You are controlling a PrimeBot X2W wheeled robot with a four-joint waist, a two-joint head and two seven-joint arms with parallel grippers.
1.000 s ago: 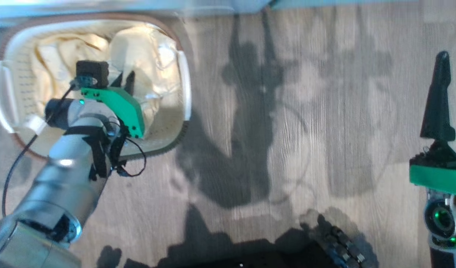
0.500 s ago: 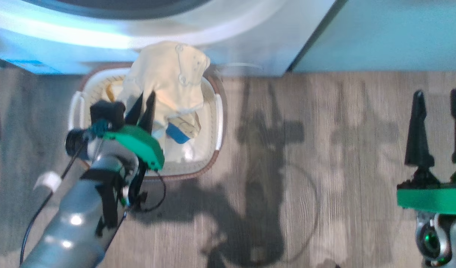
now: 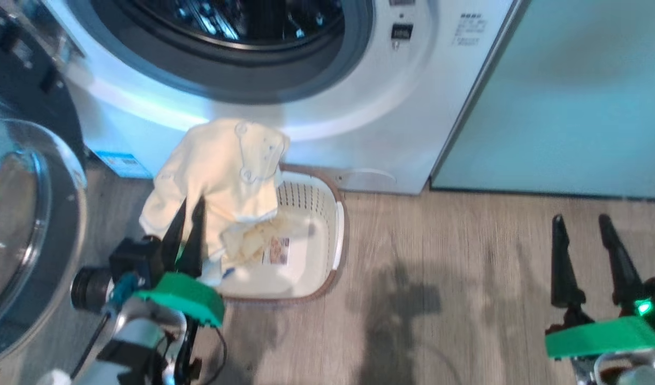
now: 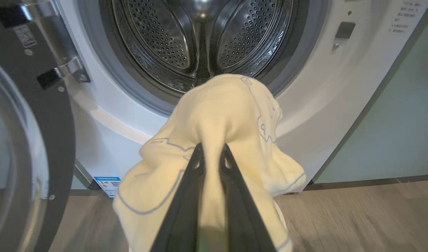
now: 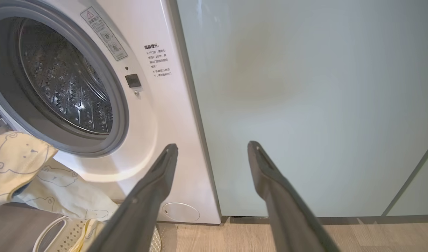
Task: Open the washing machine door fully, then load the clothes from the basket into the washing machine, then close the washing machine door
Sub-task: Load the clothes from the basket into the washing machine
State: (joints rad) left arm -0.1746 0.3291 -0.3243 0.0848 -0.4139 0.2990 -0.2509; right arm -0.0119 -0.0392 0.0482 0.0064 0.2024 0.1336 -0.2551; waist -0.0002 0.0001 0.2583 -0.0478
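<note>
My left gripper [image 3: 191,202] is shut on a pale yellow garment of the clothes [image 3: 226,166], which hangs lifted above the basket [image 3: 336,224]. In the left wrist view the garment [image 4: 231,112] drapes over my left gripper [image 4: 212,147], just in front of the washing machine's [image 3: 359,107] steel drum [image 4: 200,35]. A second yellow piece [image 3: 250,240] lies inside the cream basket. The washing machine door [image 3: 17,214] stands swung open at the left. My right gripper [image 3: 580,219] hangs open over the floor at the right, holding nothing, and faces the cabinet in its own view [image 5: 213,146].
A pale-green cabinet [image 3: 573,96] stands right of the washer. The basket sits on the wooden floor [image 3: 440,299] against the washer's front. The open door's glass bowl [image 4: 11,157] juts out close to my left arm.
The head camera has tilted up from the floor to the washer. My left gripper has lifted the yellow garment out of the basket towards the drum opening. The right gripper stays open.
</note>
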